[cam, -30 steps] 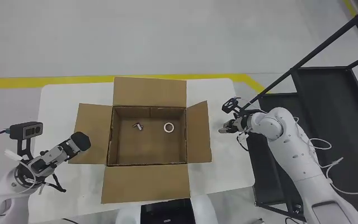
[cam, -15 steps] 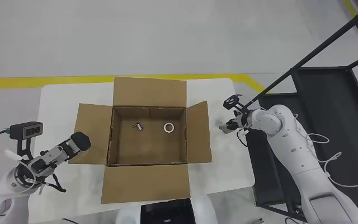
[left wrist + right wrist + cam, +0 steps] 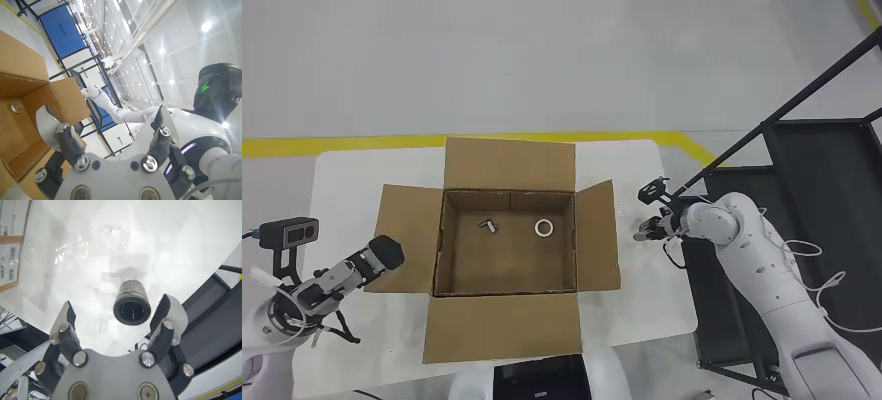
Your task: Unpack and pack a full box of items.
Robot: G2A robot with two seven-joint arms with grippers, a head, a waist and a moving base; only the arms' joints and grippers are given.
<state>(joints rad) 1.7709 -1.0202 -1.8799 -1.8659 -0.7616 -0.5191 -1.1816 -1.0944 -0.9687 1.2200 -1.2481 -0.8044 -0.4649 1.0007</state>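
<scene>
**Open cardboard box on the tabletop, both tools released**

**Surface and room.** The white tabletop (image 3: pixel 352 180) has rounded corners and stands on a pale grey floor (image 3: pixel 542 60). A black rack (image 3: pixel 822 180) stands along its right side. Beyond its far edge a yellow floor line (image 3: pixel 342 146) runs across the room. A crumpled piece of clear film (image 3: pixel 90 245) lies on the tabletop near the box's right flap.

**Arms.** The left arm lies low at the near left corner of the tabletop. The left tool (image 3: pixel 100 109) is just beside the outer edge of the box's left flap and is tilted upward, facing the box. Its fingers are spread wide and hold nothing. The right arm is bent at the elbow and comes in over the right edge of the tabletop. The right tool (image 3: pixel 118 305) points down at a metal cylinder just beside the right flap, its fingers likewise spread.

**Task items.** The cardboard box (image 3: pixel 507 225) sits mid-tabletop with all four flaps folded outward and flat.

- A metal cylinder (image 3: pixel 132 306) is outside the box, between the right tool's parted fingers. It is a short grey sleeve with a dark rim, and its hollow bore faces the wrist camera. It appears to touch neither pad, though the one nearest the rack is close.
- A metal ring (image 3: pixel 543 228) lies flat on the box floor toward the far wall.
- A small dark part (image 3: pixel 488 226) lies to the left of the ring and apart from it. It is too small to identify.
</scene>
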